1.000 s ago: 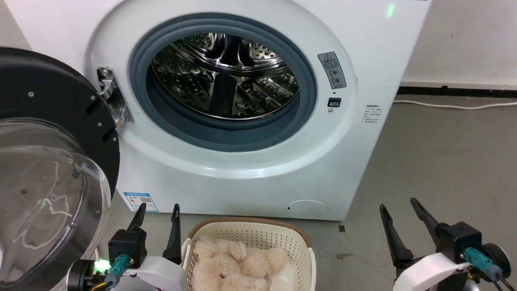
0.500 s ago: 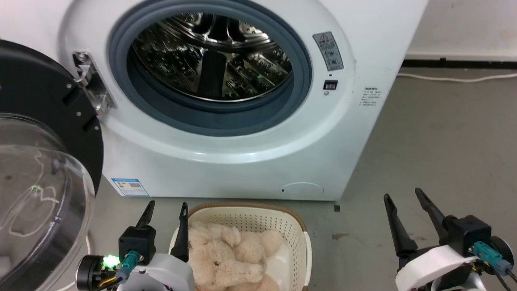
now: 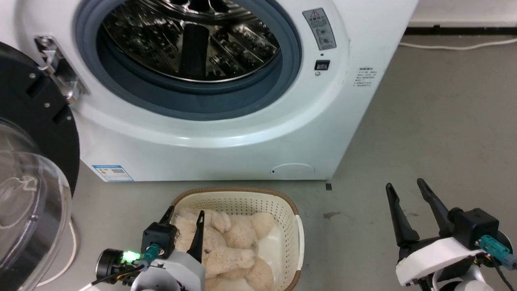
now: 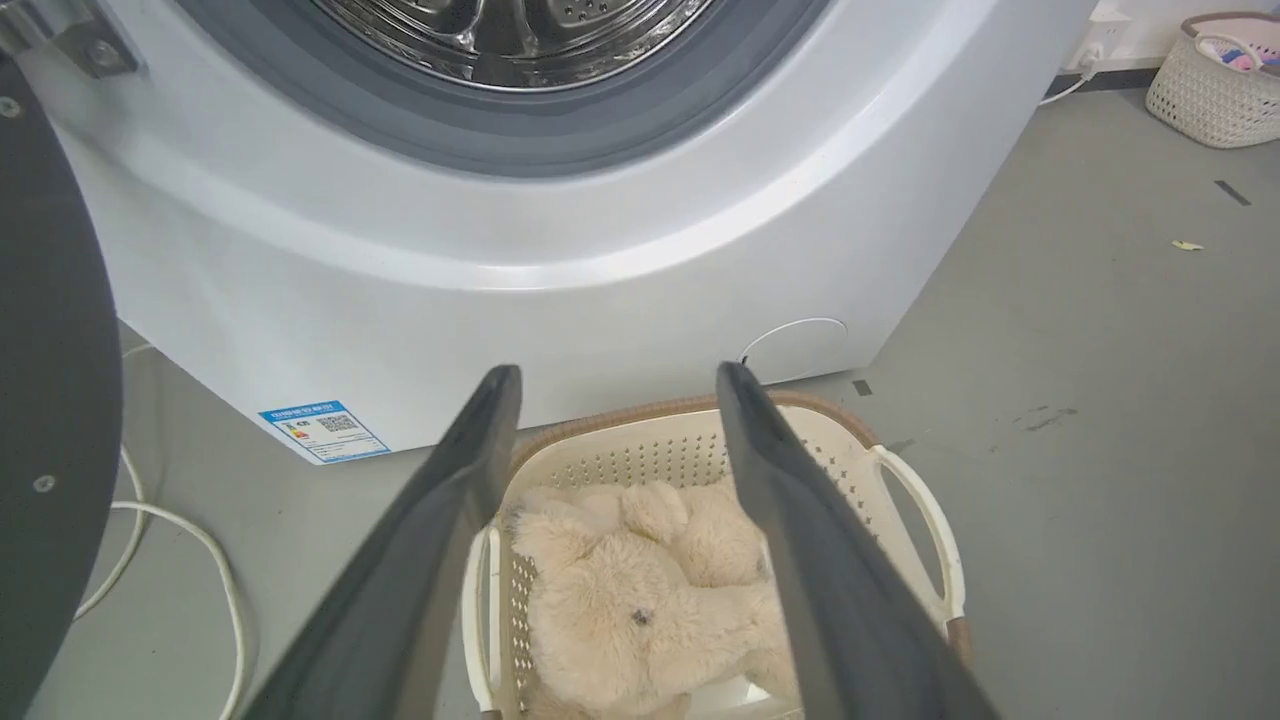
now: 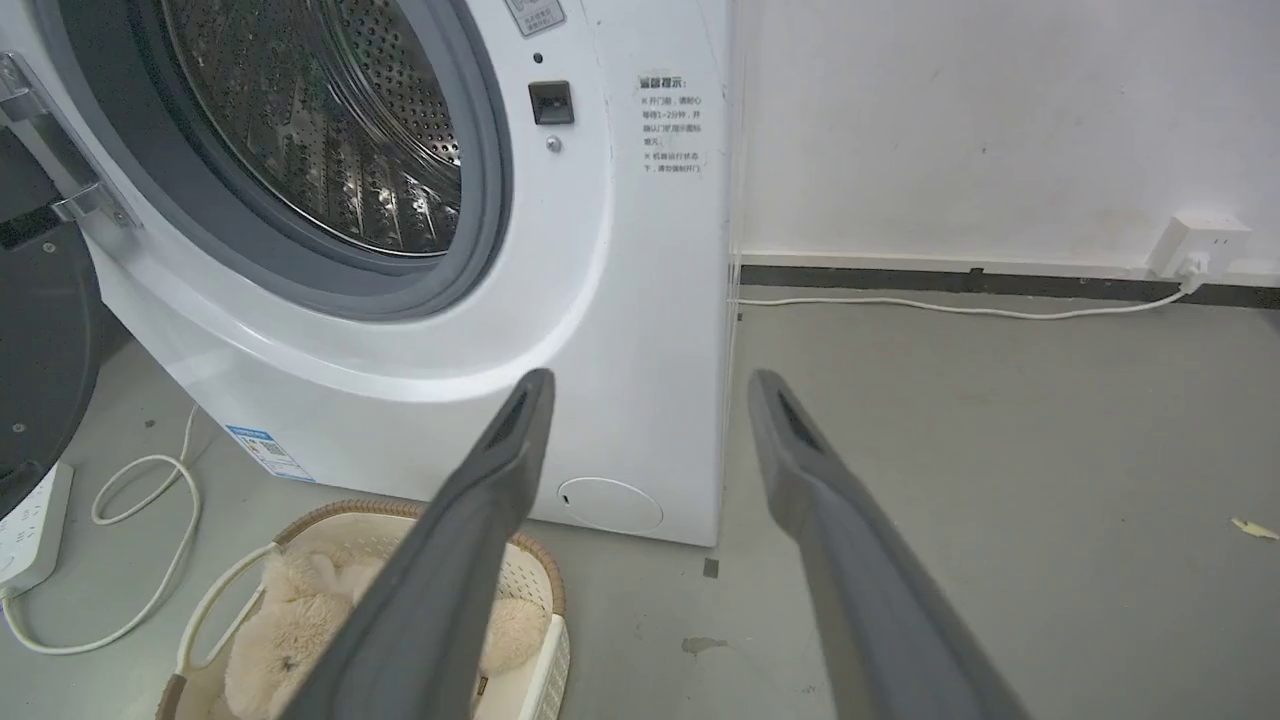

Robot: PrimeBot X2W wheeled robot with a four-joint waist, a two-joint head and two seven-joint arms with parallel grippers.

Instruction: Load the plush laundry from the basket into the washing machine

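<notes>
The cream-beige teddy bear plush [image 3: 226,246] lies in the cream perforated basket [image 3: 290,226] on the floor, just in front of the white washing machine [image 3: 242,153]. The porthole stands open, showing the steel drum [image 3: 190,40]. My left gripper [image 3: 185,212] is open and hovers above the basket's left side, over the plush. In the left wrist view the left gripper [image 4: 617,372] frames the plush [image 4: 620,600] and the basket [image 4: 650,455], apart from both. My right gripper [image 3: 404,185] is open and empty above bare floor to the basket's right. In the right wrist view the right gripper [image 5: 652,378] points at the washer's lower right corner.
The black-rimmed domed door [image 3: 36,121] swings wide open at the left, close to my left arm. A white cable [image 4: 170,560] loops on the floor beneath it, beside a power strip [image 5: 30,530]. Another basket [image 4: 1215,80] stands far right. Grey floor spreads to the washer's right.
The head camera has tilted down, showing more of the basket. My left gripper has moved right, from beside the basket to over its left side and the plush. The right gripper keeps its place.
</notes>
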